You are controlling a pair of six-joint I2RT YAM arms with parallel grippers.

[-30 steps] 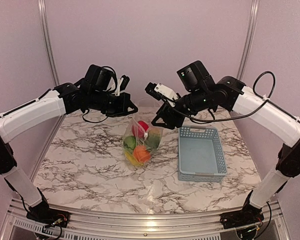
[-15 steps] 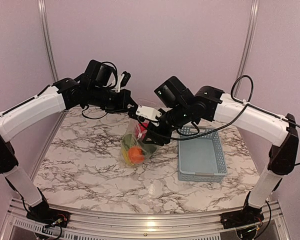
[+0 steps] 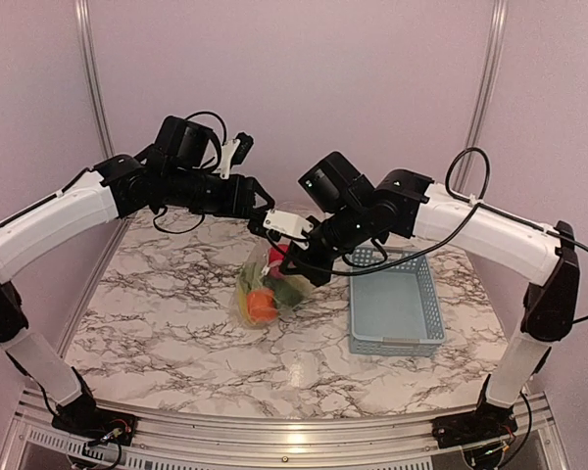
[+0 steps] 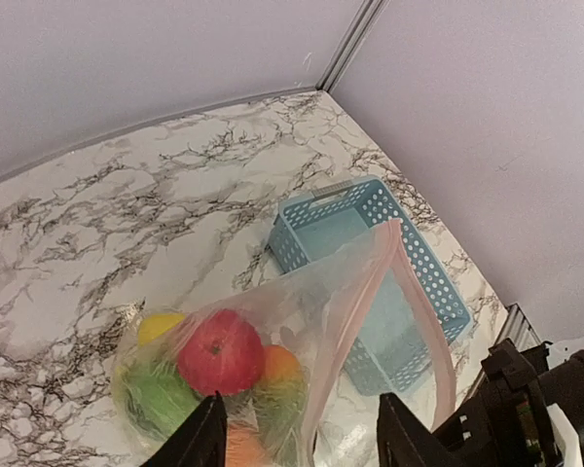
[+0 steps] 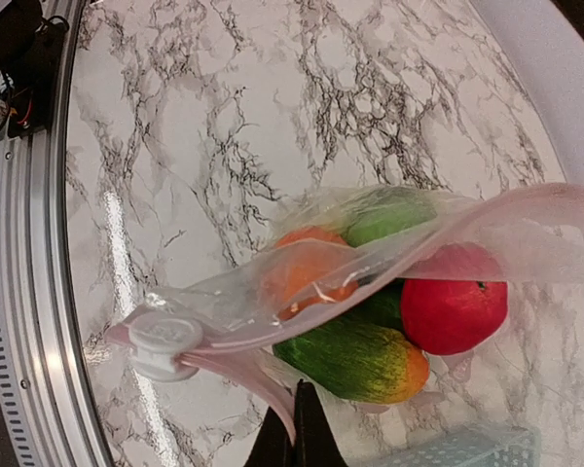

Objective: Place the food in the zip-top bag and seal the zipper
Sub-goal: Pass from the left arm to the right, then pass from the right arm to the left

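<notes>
right gripper (image 5: 295, 413) is clamped on the zipper (image 5: 258, 389), left gripper (image 4: 300, 413) has its fingers spread with the mouth edge between them, bag (image 3: 268, 284) of food (image 5: 453, 311) sagging down toward the table (image 3: 176, 323): thin slippery film, bottom-heavy, I'd grip the stiffer zipper

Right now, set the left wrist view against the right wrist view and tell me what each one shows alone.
Left wrist only: the yellow fruit, most of the basket, the walls and the open left tool. Right wrist only: the slider, the table's metal rail and the right tool shut on the zipper. Both: the bag, the apple, the orange and the marble table.
</notes>
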